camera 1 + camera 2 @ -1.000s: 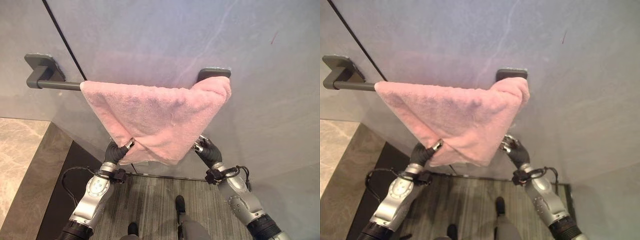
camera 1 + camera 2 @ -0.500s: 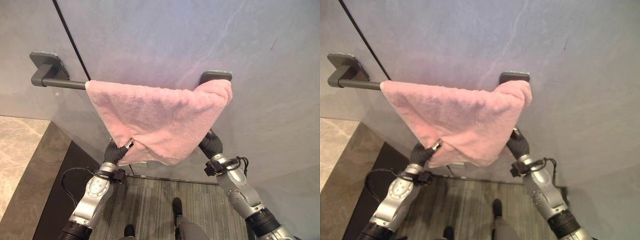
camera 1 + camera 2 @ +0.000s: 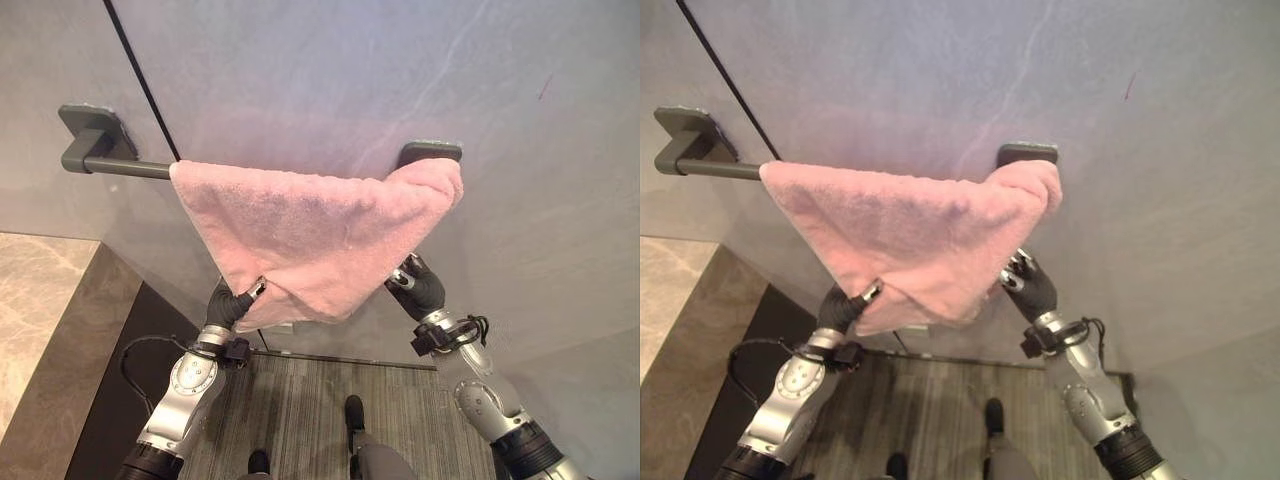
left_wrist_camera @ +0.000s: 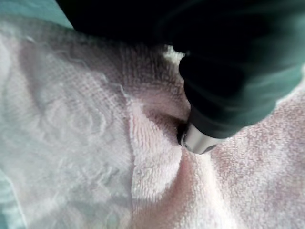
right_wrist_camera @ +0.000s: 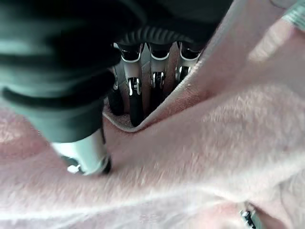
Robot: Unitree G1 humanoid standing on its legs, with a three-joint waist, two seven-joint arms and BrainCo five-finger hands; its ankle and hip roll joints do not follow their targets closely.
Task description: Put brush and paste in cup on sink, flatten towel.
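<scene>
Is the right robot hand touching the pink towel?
Touching. The right wrist view shows the right robot hand with fingers behind the pink towel's edge and thumb pressed on its front.

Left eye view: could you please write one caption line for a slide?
The left hand grips the lower edge and the open right hand closes on the right edge of a pink towel draped over a wall-mounted bar.

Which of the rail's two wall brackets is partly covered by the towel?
The right bracket: the pink towel bunches over the rail end just below it. The left bracket stands bare, with grey rail showing beside it.
</scene>
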